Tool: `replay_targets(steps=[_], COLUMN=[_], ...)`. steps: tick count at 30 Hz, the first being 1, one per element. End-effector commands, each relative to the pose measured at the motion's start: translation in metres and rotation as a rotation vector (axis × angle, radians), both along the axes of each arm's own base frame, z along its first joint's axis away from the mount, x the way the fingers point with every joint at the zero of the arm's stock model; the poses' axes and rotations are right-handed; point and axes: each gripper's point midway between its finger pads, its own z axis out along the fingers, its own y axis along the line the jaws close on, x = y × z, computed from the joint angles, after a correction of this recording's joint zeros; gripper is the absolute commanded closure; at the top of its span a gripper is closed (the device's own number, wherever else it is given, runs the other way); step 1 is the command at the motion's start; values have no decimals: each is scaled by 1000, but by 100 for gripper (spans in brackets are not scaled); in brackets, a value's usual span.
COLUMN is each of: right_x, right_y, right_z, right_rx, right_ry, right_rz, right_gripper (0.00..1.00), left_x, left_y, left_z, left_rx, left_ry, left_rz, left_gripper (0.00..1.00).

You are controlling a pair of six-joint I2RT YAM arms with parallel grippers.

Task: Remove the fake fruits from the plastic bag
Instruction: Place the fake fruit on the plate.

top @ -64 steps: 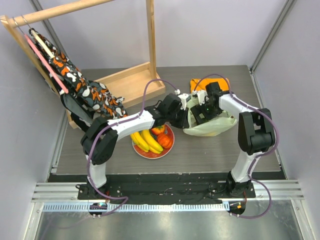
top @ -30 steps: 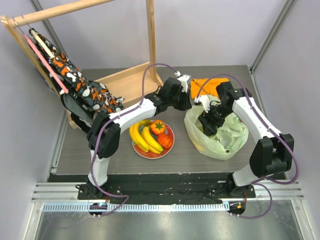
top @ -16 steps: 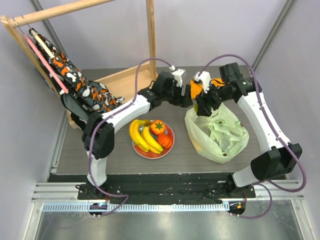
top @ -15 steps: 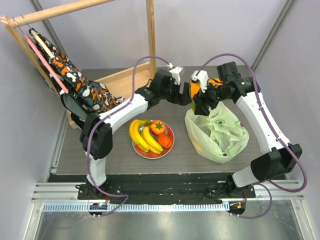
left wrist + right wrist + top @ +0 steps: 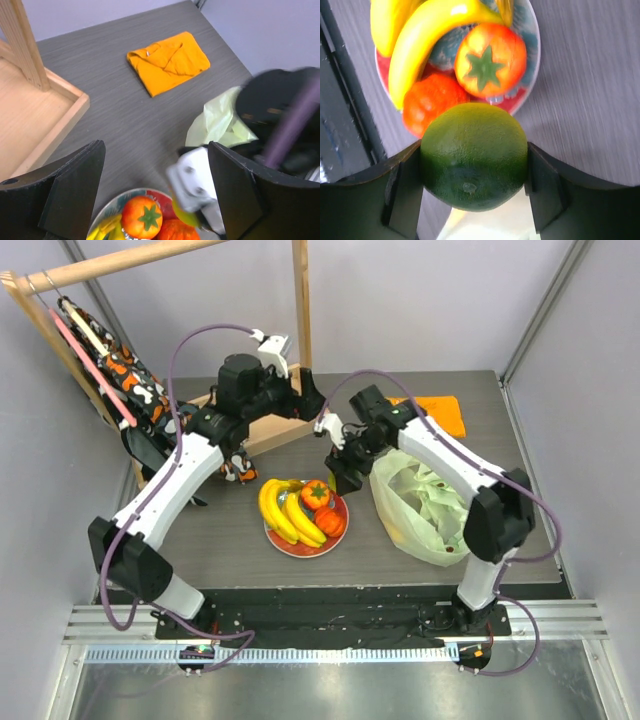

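My right gripper (image 5: 474, 185) is shut on a round green fake fruit (image 5: 474, 162), held just above the right edge of the red and teal plate (image 5: 532, 75). On the plate lie yellow bananas (image 5: 280, 512), a green-stemmed orange fruit (image 5: 316, 494) and another orange-red fruit (image 5: 329, 521). The pale yellow-green plastic bag (image 5: 430, 510) slumps to the right of the plate and of my right gripper (image 5: 338, 472). My left gripper (image 5: 300, 400) hangs open and empty, high over the table behind the plate; in its wrist view the plate's fruit (image 5: 142, 216) shows between the fingers (image 5: 75, 190).
A folded orange cloth (image 5: 435, 412) lies at the back right. A wooden rack with a tray base (image 5: 250, 410) stands at the back left, with a patterned cloth (image 5: 150, 400) hanging on it. The right arm spans over the bag.
My left gripper opened, let go of the bag and swung up and left towards the rack. My right gripper carried the green fruit from the bag's mouth leftwards to the plate.
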Motion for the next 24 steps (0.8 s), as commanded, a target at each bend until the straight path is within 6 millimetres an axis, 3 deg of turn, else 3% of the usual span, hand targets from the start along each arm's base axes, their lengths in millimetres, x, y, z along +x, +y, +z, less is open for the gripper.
replay_targets(steps=[1,5,6,10,17,24], right_x=[9,-1,-1,2,22,20], right_y=[48,79,84,111,128,133], right_z=[12,-2,-12,-21,-39,-48], right_rx=[75,59,38,32,15,-15], right_ry=[-50,-54,-47,-66,-71,-71], right_rz=[41,100,104,99,61,80], right_gripper=[62,62,62,61,58,41], left_x=[-13,-7,-8,-8,-10,-10], left_y=[26,56,59,73,85,87], left_z=[2,2,2,4,5,4], left_rx=[5,-8,-14,-35,-59,-82], left_ry=[-9,-10,-7,-4,2,13], left_rz=[8,73,76,105,126,124], left_gripper=[11,11,11,12,12,12])
